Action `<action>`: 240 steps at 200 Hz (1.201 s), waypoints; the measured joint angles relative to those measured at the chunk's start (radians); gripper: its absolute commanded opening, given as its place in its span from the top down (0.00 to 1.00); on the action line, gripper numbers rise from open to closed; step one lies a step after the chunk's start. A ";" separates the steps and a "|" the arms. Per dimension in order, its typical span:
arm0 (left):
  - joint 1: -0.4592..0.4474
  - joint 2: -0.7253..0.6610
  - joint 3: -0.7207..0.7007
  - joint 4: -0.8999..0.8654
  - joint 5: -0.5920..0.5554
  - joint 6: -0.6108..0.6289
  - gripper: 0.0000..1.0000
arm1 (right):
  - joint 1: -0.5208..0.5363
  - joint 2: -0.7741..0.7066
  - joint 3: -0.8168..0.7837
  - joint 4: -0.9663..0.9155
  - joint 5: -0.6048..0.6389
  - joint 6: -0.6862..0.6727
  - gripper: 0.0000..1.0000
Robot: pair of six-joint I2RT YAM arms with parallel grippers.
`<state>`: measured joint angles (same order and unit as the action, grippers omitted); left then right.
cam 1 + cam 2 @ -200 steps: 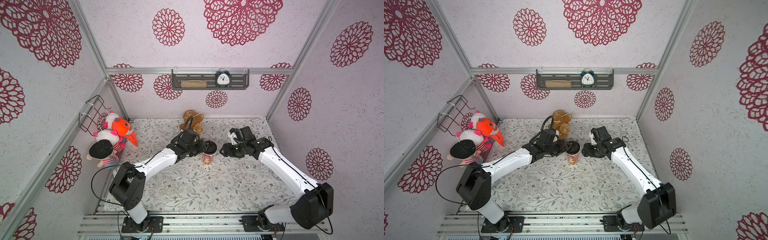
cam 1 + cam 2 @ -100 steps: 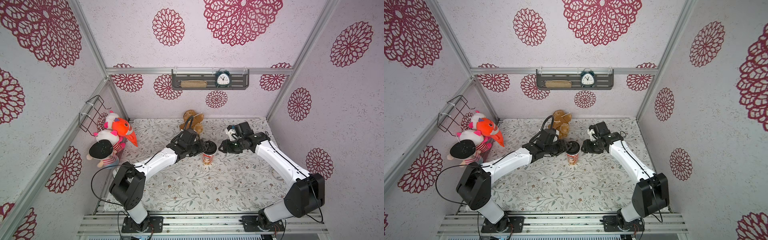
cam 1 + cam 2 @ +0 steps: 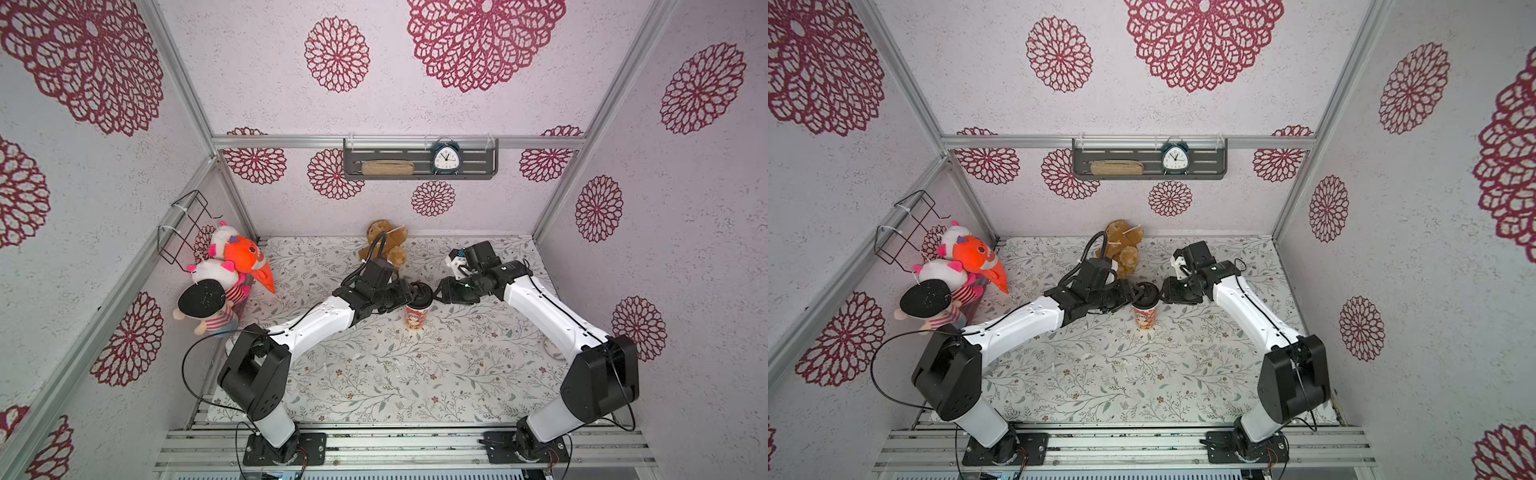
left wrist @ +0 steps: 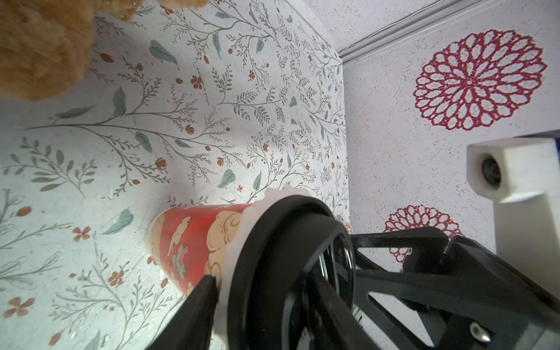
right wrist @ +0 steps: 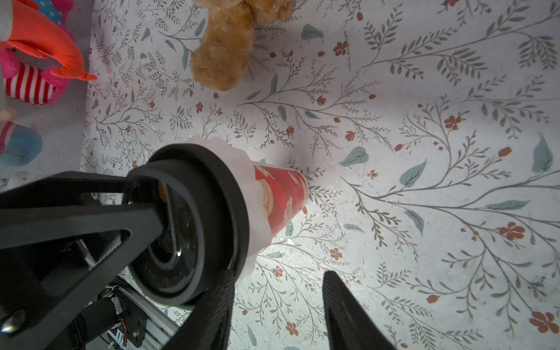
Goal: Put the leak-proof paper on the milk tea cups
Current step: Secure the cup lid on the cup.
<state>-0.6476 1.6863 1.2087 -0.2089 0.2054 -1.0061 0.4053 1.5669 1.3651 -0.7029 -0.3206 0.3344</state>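
Two sets of jaws meet at the one milk tea cup [image 3: 417, 319], which stands upright near the middle of the worktop [image 3: 374, 374] with its long axis vertical. You'll find the leak-proof paper [image 5: 256, 239] already over the mouth. It shows as a white frill trapped between the cup's rim and the black lid [image 5: 212, 197] sitting on top, and it sticks out below the lid's edge on the sides both wrist views show.

Your left gripper [image 4: 260, 278] comes in roughly level from the cup's left and is closed partway across the lid's edge. One finger [image 4: 200, 309] sits against the paper under the rim and the other lies over the lid's top face. It reads as a pinch on the lid with the paper caught beneath.

Your right gripper [image 5: 277, 274] is just beside the lid on the opposite side, jaws apart with only bare worktop between them. One of its fingers is close to the lid's rim, but you cannot tell whether it touches.

From the right jaws the cup lies toward the robot's left, at lid height, and the left arm is the one in contact. I'd judge the paper placed. The next move depends on keeping the lid square to the upright cup, because a sideways push from either arm could tip the tall cup or crease the paper.
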 measured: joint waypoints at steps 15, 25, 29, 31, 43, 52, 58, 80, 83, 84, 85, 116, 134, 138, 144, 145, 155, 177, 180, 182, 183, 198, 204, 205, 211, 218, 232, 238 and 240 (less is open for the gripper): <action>0.000 0.000 -0.003 0.005 0.000 0.000 0.48 | 0.000 0.001 0.000 0.005 -0.002 0.000 0.50; 0.000 0.000 -0.004 0.006 0.000 0.000 0.48 | 0.000 0.003 0.002 0.006 -0.003 0.000 0.50; 0.000 0.000 -0.004 0.006 0.000 0.000 0.48 | 0.000 0.004 0.004 0.006 -0.003 0.000 0.50; 0.000 0.000 -0.004 0.006 0.000 0.000 0.48 | 0.000 0.005 0.005 0.006 -0.003 0.001 0.50; 0.000 0.000 -0.004 0.007 0.000 0.000 0.48 | 0.000 0.011 0.014 0.009 -0.005 0.000 0.50; 0.000 0.000 -0.005 0.008 0.000 0.000 0.48 | 0.000 0.017 0.019 0.011 -0.006 0.000 0.51; 0.000 0.000 -0.005 0.009 0.000 -0.001 0.48 | 0.000 0.021 0.021 0.013 -0.006 0.000 0.51; 0.000 0.000 -0.005 0.011 0.000 -0.001 0.48 | 0.000 0.029 0.027 0.013 -0.009 0.001 0.51; 0.000 0.000 -0.005 0.011 0.000 -0.001 0.48 | 0.000 0.030 0.028 0.013 -0.009 0.000 0.51; 0.000 0.000 -0.005 0.011 0.000 -0.001 0.48 | 0.000 0.031 0.028 0.013 -0.010 0.001 0.51; 0.000 0.000 -0.005 0.011 0.000 -0.001 0.48 | 0.000 0.031 0.028 0.014 -0.010 0.001 0.51; 0.000 0.001 -0.005 0.013 0.000 -0.005 0.48 | 0.000 0.042 0.034 0.015 -0.015 0.000 0.54; 0.000 0.003 -0.004 0.014 0.000 -0.008 0.48 | 0.000 0.049 0.037 0.021 -0.025 0.003 0.62; 0.000 0.003 -0.003 0.014 0.000 -0.008 0.48 | 0.000 0.052 0.037 0.026 -0.030 0.002 0.63; 0.000 0.004 -0.003 0.015 0.000 -0.009 0.49 | 0.000 0.055 0.037 0.031 -0.034 0.002 0.66; 0.000 0.005 -0.003 0.016 0.000 -0.009 0.49 | 0.000 0.055 0.037 0.032 -0.035 0.003 0.66; 0.000 0.005 -0.003 0.017 0.000 -0.011 0.49 | -0.001 0.057 0.032 0.044 -0.043 0.006 0.71; -0.001 0.007 -0.004 0.022 0.000 -0.012 0.49 | -0.005 0.049 -0.010 0.104 -0.074 0.008 0.74; 0.000 0.007 -0.004 0.023 0.000 -0.012 0.49 | -0.006 0.046 -0.018 0.114 -0.079 0.008 0.74; 0.000 0.007 -0.004 0.023 0.001 -0.012 0.49 | -0.007 0.044 -0.024 0.122 -0.084 0.009 0.74; 0.000 0.007 -0.005 0.023 0.001 -0.012 0.49 | -0.008 0.043 -0.027 0.125 -0.085 0.009 0.74; 0.000 0.007 -0.009 0.029 0.001 -0.013 0.49 | -0.017 0.026 -0.085 0.188 -0.114 0.016 0.74; 0.000 0.007 -0.011 0.032 0.002 -0.013 0.49 | -0.020 0.020 -0.108 0.213 -0.124 0.019 0.74; -0.001 0.007 -0.011 0.033 0.002 -0.013 0.49 | -0.020 0.019 -0.111 0.217 -0.126 0.019 0.74; -0.001 0.007 -0.013 0.037 0.003 -0.013 0.49 | -0.023 0.014 -0.135 0.248 -0.135 0.026 0.74; 0.000 0.006 -0.016 0.040 0.003 -0.014 0.49 | -0.026 0.007 -0.162 0.283 -0.147 0.031 0.74; -0.001 0.006 -0.023 0.051 0.005 -0.015 0.48 | -0.034 -0.003 -0.209 0.343 -0.170 0.043 0.74; 0.000 0.005 -0.026 0.056 0.006 -0.016 0.49 | -0.037 -0.008 -0.227 0.367 -0.180 0.050 0.74; 0.000 0.004 -0.028 0.058 0.006 -0.016 0.49 | -0.038 -0.009 -0.230 0.372 -0.183 0.051 0.74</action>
<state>-0.6479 1.6905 1.1809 -0.1509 0.2119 -1.0222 0.3672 1.5578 1.1351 -0.3305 -0.5037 0.3855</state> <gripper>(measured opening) 0.517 0.257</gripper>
